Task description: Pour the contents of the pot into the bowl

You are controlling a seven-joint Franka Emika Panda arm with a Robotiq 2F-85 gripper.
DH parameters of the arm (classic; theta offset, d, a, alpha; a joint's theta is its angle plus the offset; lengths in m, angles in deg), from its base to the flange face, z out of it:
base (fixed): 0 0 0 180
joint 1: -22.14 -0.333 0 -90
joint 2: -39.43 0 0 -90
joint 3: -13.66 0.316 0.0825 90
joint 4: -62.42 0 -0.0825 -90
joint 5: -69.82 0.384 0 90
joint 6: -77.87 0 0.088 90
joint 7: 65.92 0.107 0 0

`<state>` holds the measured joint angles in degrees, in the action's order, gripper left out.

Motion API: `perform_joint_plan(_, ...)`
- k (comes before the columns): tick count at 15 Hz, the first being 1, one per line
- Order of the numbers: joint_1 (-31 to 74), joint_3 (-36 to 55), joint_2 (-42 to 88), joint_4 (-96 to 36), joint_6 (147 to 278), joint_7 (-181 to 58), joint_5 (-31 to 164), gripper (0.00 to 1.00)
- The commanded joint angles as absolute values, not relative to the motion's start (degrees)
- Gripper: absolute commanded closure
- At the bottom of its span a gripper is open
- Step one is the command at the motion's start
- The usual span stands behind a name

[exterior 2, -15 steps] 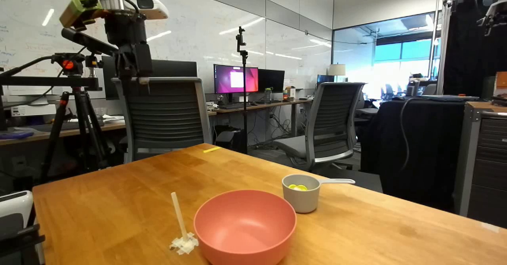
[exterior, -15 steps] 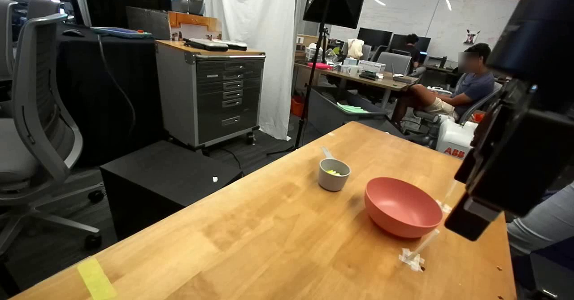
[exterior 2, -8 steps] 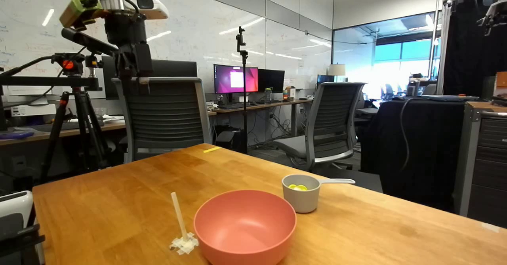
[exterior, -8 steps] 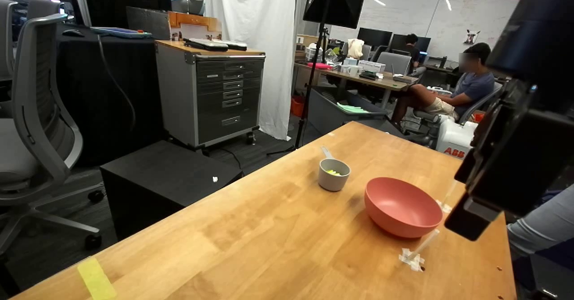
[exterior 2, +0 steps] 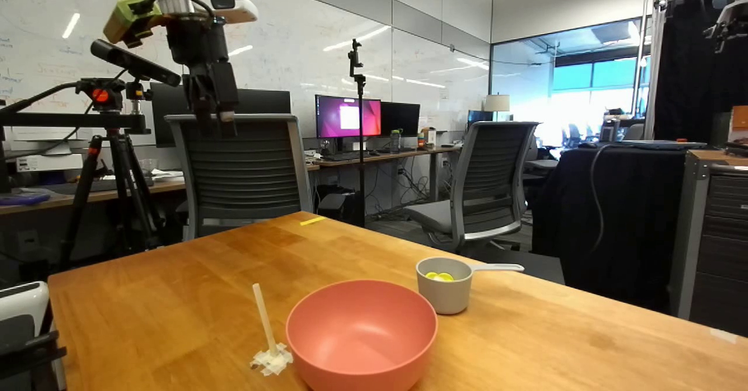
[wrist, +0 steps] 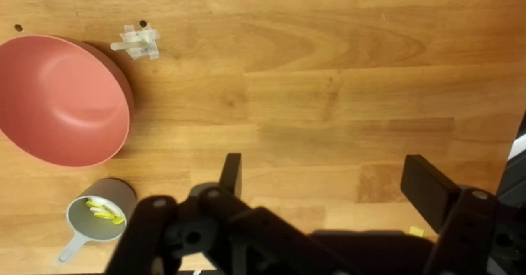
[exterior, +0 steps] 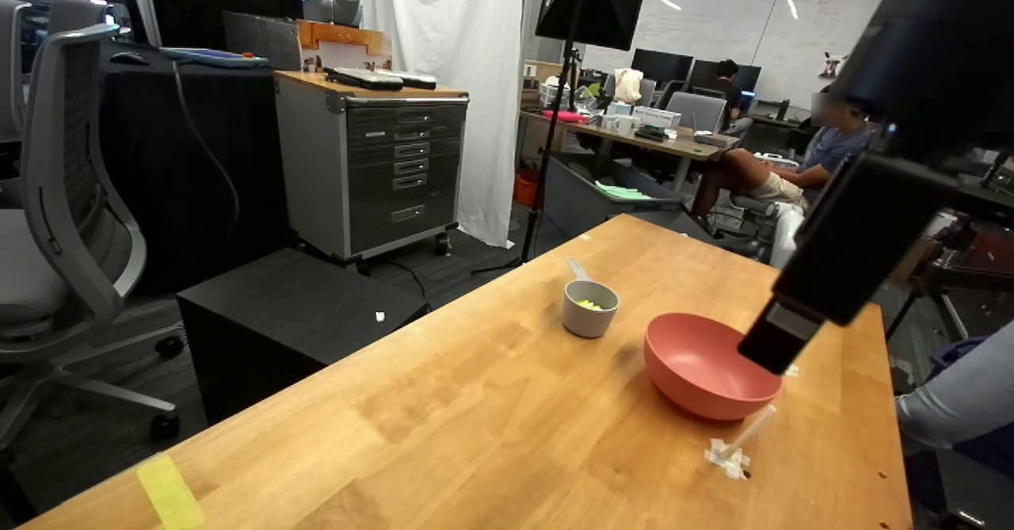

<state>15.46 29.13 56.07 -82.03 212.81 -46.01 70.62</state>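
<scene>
Grey pot (exterior 2: 444, 295) holds yellow and white pieces (wrist: 103, 215).

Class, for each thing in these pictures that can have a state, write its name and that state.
Gripper: open, holding nothing
Pot: upright, not emptied
Contents: yellow and white pieces, inside the pot
Bowl: upright, empty
Pale stick: standing, taped at its base
Monitor with purple screen: on
Drawer cabinet: closed
</scene>
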Motion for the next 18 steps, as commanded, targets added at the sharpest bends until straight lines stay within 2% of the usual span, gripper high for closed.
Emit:
perform_joint_plan(1, 17.95, 27.33, 55.19, -79.84, 218.92, -40.88, 69.23, 0.00)
perform_joint_plan(8, 25.97, 23.60, 53.21, -72.80, 226.11, -32.52, 67.53, 0.00)
perform_joint_plan(18, 34.99, 12.09, 46.13, -61.24, 225.49, -30.49, 67.02, 0.00)
